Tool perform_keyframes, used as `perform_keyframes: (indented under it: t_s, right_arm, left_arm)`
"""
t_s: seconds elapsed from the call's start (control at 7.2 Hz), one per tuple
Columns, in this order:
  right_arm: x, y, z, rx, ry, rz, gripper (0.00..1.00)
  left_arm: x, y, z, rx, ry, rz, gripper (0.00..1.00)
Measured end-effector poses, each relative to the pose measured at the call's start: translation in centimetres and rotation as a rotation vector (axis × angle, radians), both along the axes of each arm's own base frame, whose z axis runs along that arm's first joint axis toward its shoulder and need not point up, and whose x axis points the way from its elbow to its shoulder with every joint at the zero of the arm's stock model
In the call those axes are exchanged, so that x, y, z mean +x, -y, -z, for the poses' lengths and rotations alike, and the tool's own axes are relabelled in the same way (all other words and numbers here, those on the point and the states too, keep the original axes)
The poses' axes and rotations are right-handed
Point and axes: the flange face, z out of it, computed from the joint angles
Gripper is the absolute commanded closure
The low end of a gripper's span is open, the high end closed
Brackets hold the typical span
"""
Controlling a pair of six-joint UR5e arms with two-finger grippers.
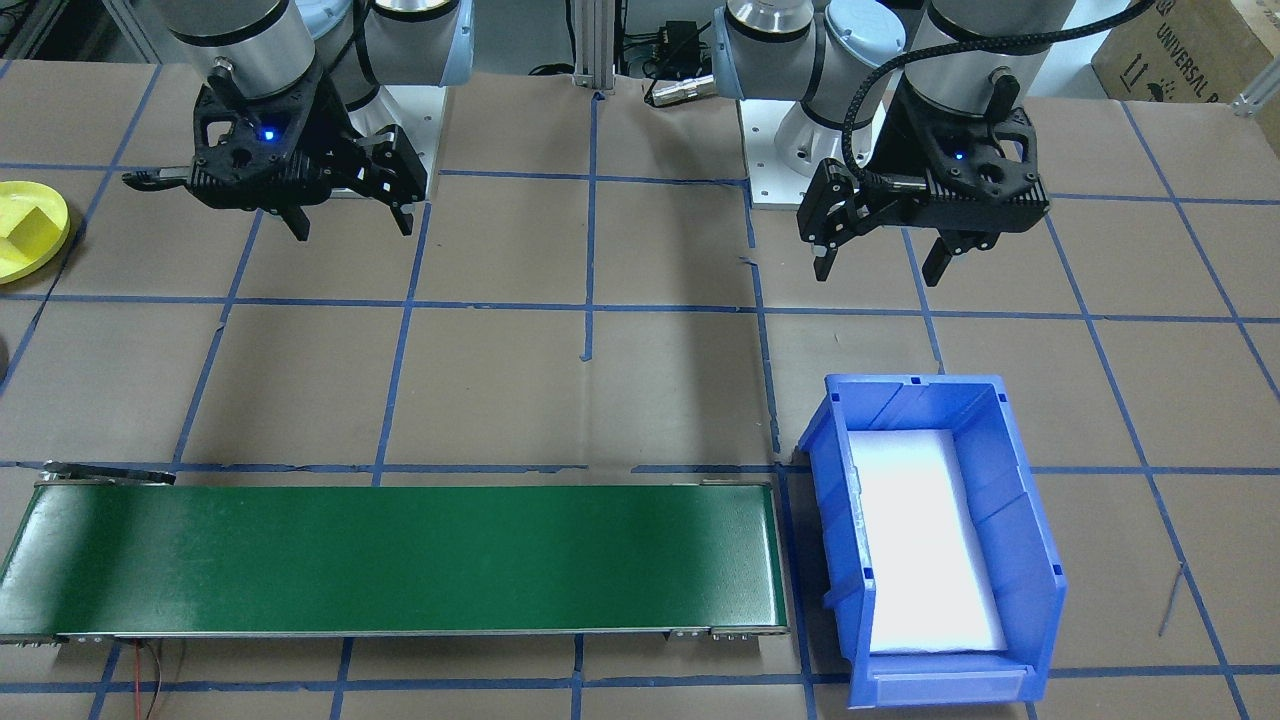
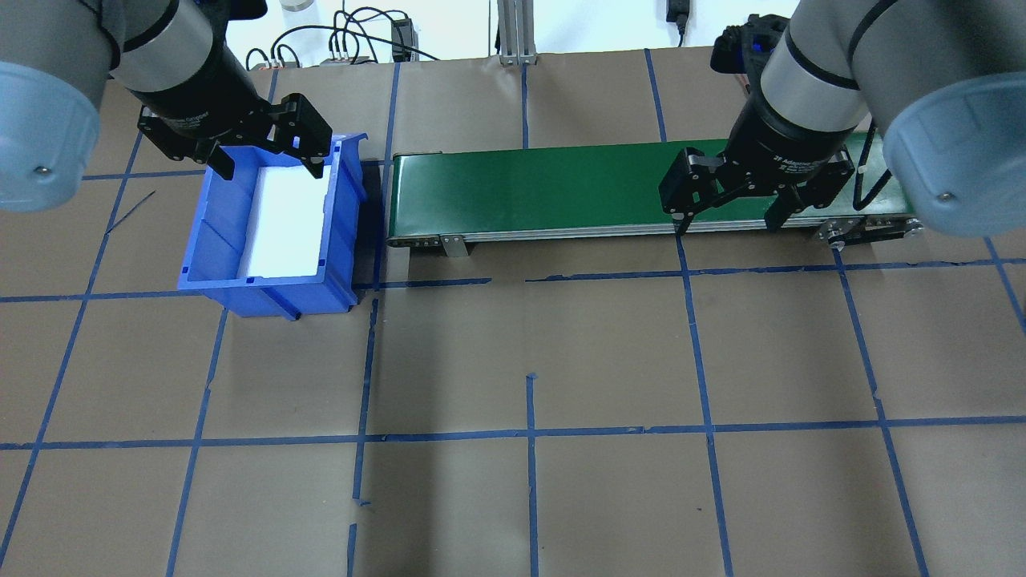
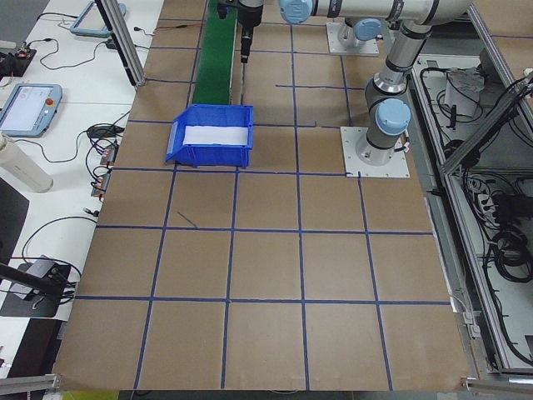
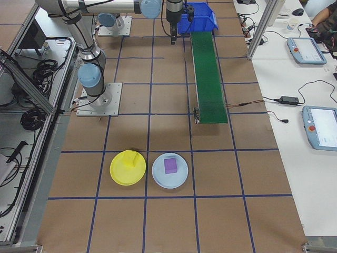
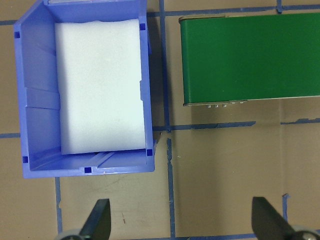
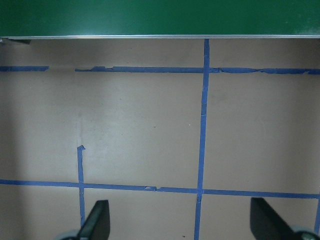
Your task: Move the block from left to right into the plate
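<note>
While both arms hung over the paper-covered bench [image 2: 529,497] with its grid of blue tape [image 2: 531,433], the long green conveyor belt [image 1: 400,560] lay along the far edge with nothing on it. At the belt's end, on the robot's left, stood the blue bin [image 1: 935,530], just beside the belt and lined with a white foam pad [image 5: 100,85]. The left tool [image 1: 880,258] hovered above the bench on the robot's side of the bin, its fingers spread apart and gripping nothing. The right tool [image 1: 350,222] hung likewise near the belt's other end, fingers apart and bare. Well apart from both, beyond the right-hand end of the belt, the yellow plate [image 4: 128,167] sat on the bench with a yellow block [image 4: 131,159] inside it. Just beside it lay a pale blue plate [image 4: 170,171] carrying a purple block [image 4: 170,165]. Along the side bench, a teach pendant [image 4: 321,134] rested among cables.
</note>
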Motion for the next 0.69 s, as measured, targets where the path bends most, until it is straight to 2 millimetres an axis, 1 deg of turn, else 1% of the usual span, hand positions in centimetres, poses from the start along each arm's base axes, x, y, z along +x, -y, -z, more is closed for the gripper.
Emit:
perform_keyframes:
  t_s: [0.28,0.69]
  right_arm:
    - [-0.06,0.02,0.11,0.002,-0.005,0.000,0.00]
    - [-0.85,0.11,0.22,0.001,-0.080,-0.007,0.00]
  left_arm:
    - [0.00,-0.01,0.05,0.001,0.000,0.000,0.00]
    - [0.00,0.00,0.02,0.000,0.000,0.000,0.00]
